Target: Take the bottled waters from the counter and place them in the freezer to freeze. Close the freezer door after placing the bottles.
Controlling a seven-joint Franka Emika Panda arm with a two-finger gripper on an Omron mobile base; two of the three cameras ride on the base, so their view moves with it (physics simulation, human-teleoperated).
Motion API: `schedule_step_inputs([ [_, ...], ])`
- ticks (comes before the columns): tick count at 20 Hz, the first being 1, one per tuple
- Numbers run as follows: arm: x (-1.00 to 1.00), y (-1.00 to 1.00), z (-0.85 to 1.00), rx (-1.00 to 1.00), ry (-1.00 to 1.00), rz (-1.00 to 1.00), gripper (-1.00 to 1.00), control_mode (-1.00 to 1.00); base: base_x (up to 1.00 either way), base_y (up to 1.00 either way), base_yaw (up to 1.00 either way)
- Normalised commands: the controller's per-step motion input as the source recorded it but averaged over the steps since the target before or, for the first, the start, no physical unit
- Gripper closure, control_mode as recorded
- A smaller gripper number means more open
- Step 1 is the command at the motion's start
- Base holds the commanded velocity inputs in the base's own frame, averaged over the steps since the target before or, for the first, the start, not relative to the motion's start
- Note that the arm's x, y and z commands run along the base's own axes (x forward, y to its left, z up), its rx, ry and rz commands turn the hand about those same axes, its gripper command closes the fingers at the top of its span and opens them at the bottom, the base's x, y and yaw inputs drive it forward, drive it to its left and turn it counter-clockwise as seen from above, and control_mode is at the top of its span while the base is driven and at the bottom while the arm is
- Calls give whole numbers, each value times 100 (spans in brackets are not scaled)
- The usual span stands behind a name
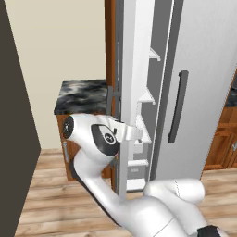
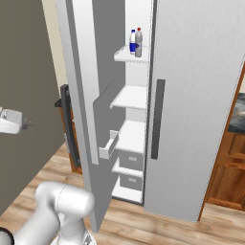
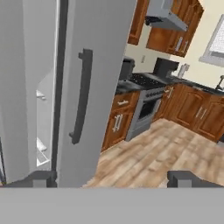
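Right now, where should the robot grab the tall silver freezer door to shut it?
Grip the long dark vertical handle on the open silver-grey freezer door, coming from its outer face. The bar stands off the panel, leaving a gap for the gripper fingers.

Even, shadowless, slightly blurry render

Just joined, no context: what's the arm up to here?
Both bottles already stand on the top shelf of the freezer. The freezer door is open and not yet closed. The gripper is open and holds nothing; the hand view looks past the fridge's other door toward the stove. The arm is beside the open door, by the counter. Closing the door seems to be what's left.
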Motion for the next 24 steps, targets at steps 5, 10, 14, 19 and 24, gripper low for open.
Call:
schedule_step_inputs([
  [5,80,75,-25,-25,-9,-47,-100,-100,0,0,0],
  [10,64,22,-2,-6,-4,-28,-100,-100,0,0,0],
  [14,72,0,0,1,1,-19,-100,-100,0,0,0],
  [19,69,-1,0,0,1,-15,-100,-100,0,0,0],
  [24,64,0,-8,-1,0,-13,-100,-100,0,0,0],
])
